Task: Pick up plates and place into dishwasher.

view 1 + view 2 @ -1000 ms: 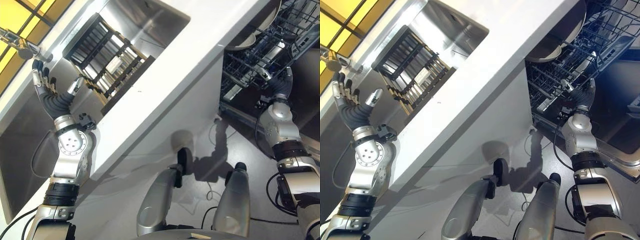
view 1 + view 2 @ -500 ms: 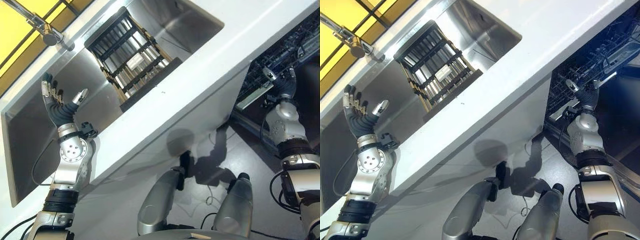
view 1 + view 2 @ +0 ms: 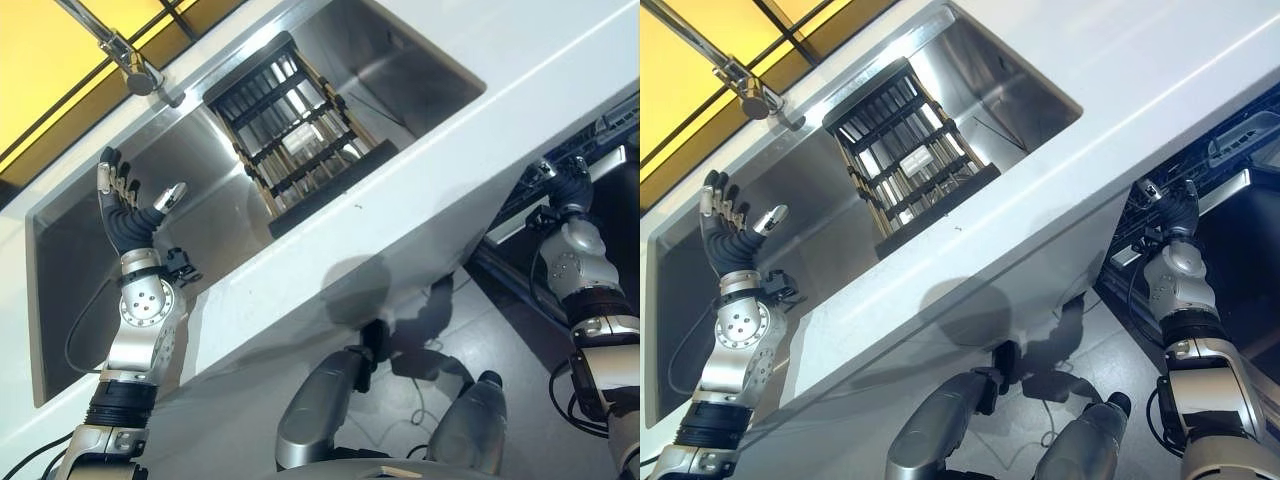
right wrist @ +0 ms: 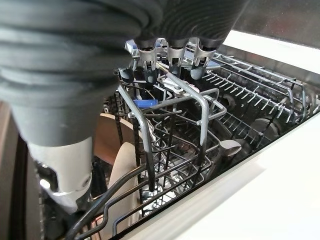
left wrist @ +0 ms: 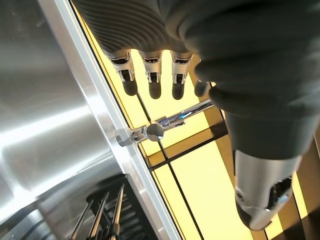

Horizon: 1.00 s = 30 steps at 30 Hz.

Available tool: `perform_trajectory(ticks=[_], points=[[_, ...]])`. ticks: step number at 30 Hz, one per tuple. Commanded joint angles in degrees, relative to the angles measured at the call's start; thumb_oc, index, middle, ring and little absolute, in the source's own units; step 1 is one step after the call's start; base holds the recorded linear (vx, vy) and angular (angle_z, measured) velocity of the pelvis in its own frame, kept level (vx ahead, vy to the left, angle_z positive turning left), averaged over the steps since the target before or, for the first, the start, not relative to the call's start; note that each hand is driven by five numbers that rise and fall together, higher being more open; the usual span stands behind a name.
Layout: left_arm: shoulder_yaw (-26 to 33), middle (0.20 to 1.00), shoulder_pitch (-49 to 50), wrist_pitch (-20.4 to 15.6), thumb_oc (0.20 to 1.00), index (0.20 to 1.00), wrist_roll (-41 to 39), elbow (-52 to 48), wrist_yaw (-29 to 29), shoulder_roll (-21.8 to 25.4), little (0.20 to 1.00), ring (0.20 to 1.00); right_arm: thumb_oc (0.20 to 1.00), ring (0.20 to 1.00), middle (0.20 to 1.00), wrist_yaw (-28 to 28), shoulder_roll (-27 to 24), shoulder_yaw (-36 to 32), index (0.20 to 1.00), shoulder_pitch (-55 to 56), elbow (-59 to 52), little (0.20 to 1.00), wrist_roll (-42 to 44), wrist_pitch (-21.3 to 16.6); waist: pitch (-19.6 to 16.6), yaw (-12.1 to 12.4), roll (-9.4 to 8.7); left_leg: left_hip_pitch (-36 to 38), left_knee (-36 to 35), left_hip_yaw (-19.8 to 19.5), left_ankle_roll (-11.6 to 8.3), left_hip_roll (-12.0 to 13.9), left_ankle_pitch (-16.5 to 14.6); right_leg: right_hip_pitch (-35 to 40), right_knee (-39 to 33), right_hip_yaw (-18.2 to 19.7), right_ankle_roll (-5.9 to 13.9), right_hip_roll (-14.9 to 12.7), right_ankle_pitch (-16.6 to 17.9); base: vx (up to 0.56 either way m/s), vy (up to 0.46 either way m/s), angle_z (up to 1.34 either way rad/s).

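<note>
My left hand (image 3: 130, 212) is raised over the steel sink (image 3: 70, 260), fingers (image 5: 151, 80) straight and spread, holding nothing. A dark slatted dish rack (image 3: 300, 135) stands in the sink to its right; I cannot tell what sits between its slats. My right hand (image 3: 1181, 209) is at the front edge of the open dishwasher's wire rack (image 4: 200, 125), fingers (image 4: 172, 55) straight, nothing in its grasp. Pale plates (image 4: 124, 170) stand in the lower part of that rack, below the hand.
A chrome faucet (image 3: 128, 57) rises behind the sink, just beyond my left hand. The white countertop (image 3: 480, 150) runs between sink and dishwasher. A yellow window (image 3: 40, 70) lies behind the faucet. Grey floor (image 3: 520, 330) is below the counter.
The camera has swung, bringing the whole sink into view and pushing the dishwasher to the right edge. Both hands stay open, but the left has moved left along the sink, away from the dish rack and faucet.
</note>
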Motion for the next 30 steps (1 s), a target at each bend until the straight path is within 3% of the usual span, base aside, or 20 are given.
perform_trajectory(ticks=[1, 8, 11, 15, 16, 18, 20, 21, 24, 27, 30], points=[[1.68, 1.000, -0.26, -3.19, 1.000, 1.000, 0.22, -0.06, -0.10, 3.02, 1.000, 1.000, 1.000, 1.000, 1.000, 0.32, 3.77, 1.05, 1.000, -7.00, -10.21, 1.000, -9.15, -8.60, -3.90, 1.07, -6.98, -4.13, 16.73, 0.27, -3.12, 3.10, -16.36, -0.15, -13.43, 7.22, -2.20, -4.58, 15.79, -0.08, -0.014, 0.00], [2.36, 1.000, -0.52, -4.41, 1.000, 1.000, 1.15, 0.58, -1.55, 3.89, 1.000, 1.000, 1.000, 1.000, 1.000, -6.21, 5.02, -2.13, 1.000, 6.43, -18.20, 1.000, -14.76, -6.46, -2.81, -2.03, -12.03, -1.89, 15.93, 2.43, -1.71, 4.10, -18.43, -1.06, -18.23, 10.11, -0.48, -5.78, 23.50, -0.08, -0.039, -0.20], [3.22, 1.000, 0.44, -4.52, 1.000, 1.000, 1.62, -0.03, -1.59, 4.26, 1.000, 1.000, 1.000, 1.000, 1.000, -6.20, 5.75, -3.54, 1.000, 11.08, -20.58, 1.000, -16.08, -5.95, -2.95, -2.34, -12.93, 0.76, 12.15, 4.44, -1.08, 5.42, -17.19, -1.41, -17.80, 7.07, 0.05, -6.33, 25.31, -0.08, 0.074, -0.45], [4.86, 1.000, 2.99, -4.15, 1.000, 1.000, 1.99, -2.02, -2.13, 3.13, 1.000, 1.000, 1.000, 1.000, 1.000, -8.01, 5.39, -3.95, 1.000, 14.01, -23.92, 1.000, -19.00, -3.25, -3.76, -1.75, -12.09, 4.99, 4.90, 8.91, 0.88, 6.50, -13.31, -2.47, -8.18, 3.17, -1.26, -3.37, 21.13, -0.14, 0.319, -0.85], [5.21, 1.000, 3.30, -3.63, 1.000, 1.000, 2.15, -2.76, -2.14, 2.75, 1.000, 1.000, 1.000, 1.000, 1.000, -8.50, 5.42, -4.41, 1.000, 15.71, -25.27, 1.000, -19.67, -3.03, -4.48, -1.80, -11.50, 5.80, 3.30, 10.19, 1.78, 6.54, -12.58, -2.23, -3.37, 2.09, -2.45, -1.06, 17.09, -0.16, 0.312, -0.75], [6.02, 1.000, 3.71, -3.95, 1.000, 1.000, 2.30, -2.96, -2.79, 2.42, 1.000, 1.000, 1.000, 1.000, 1.000, -8.75, 5.29, -5.42, 1.000, 18.72, -27.16, 1.000, -19.81, -3.64, -5.73, -1.91, -11.35, 6.37, 1.16, 12.29, 2.76, 6.66, -11.11, -1.02, 0.55, 0.39, -4.10, 1.99, 12.36, -0.19, 0.239, -0.69], [6.80, 1.000, 3.80, -4.64, 1.000, 1.000, 3.05, -2.31, -3.50, 1.84, 1.000, 1.000, 1.000, 1.000, 1.000, -8.75, 5.62, -6.85, 1.000, 23.54, -29.78, 1.000, -19.90, -4.64, -7.34, -1.94, -12.23, 6.53, -0.84, 15.51, 3.09, 7.28, -9.79, 3.99, -0.59, -2.41, -5.18, 5.09, 9.20, -0.17, 0.061, -0.38], [6.72, 1.000, 3.83, -4.72, 1.000, 1.000, 3.07, -2.28, -3.61, 1.83, 1.000, 1.000, 1.000, 1.000, 1.000, -8.81, 5.69, -7.03, 1.000, 23.93, -30.06, 1.000, -19.92, -4.59, -7.41, -1.82, -12.15, 6.68, -1.18, 15.63, 3.07, 7.45, -9.39, 4.44, -1.18, -2.65, -5.35, 5.42, 9.52, -0.15, 0.012, -0.06], [8.36, 1.000, 3.84, -5.45, 1.000, 1.000, 3.51, -0.84, -3.65, 1.70, 1.000, 1.000, 1.000, 1.000, 1.000, -8.37, 6.20, -8.00, 1.000, 26.49, -31.09, 1.000, -19.44, -5.55, -9.10, -0.65, -14.54, 4.69, -0.56, 22.47, 3.57, 9.47, -9.35, 13.21, -4.71, -7.39, -5.57, 8.32, 7.02, -0.20, -0.019, -0.37], [9.34, 1.000, 4.01, -5.74, 1.000, 1.000, 3.15, 0.60, -3.57, 2.20, 1.000, 1.000, 1.000, 1.000, 1.000, -10.60, 7.11, -7.66, 1.000, 26.83, -30.91, 1.000, -19.65, -6.90, -9.69, 0.85, -15.90, 2.42, 1.13, 26.23, 2.97, 11.65, -8.99, 16.45, -11.46, -11.30, -5.95, 7.10, 6.57, -0.20, -0.145, -1.14], [9.41, 1.000, 4.11, -5.59, 1.000, 1.000, 3.21, 0.72, -3.49, 2.19, 1.000, 1.000, 1.000, 1.000, 1.000, -11.70, 7.50, -7.53, 1.000, 27.04, -30.98, 1.000, -20.10, -7.33, -9.62, 0.93, -15.79, 2.10, 1.27, 26.14, 2.43, 12.48, -8.35, 16.74, -12.19, -10.80, -5.86, 6.62, 7.26, -0.07, -0.072, -1.08]])
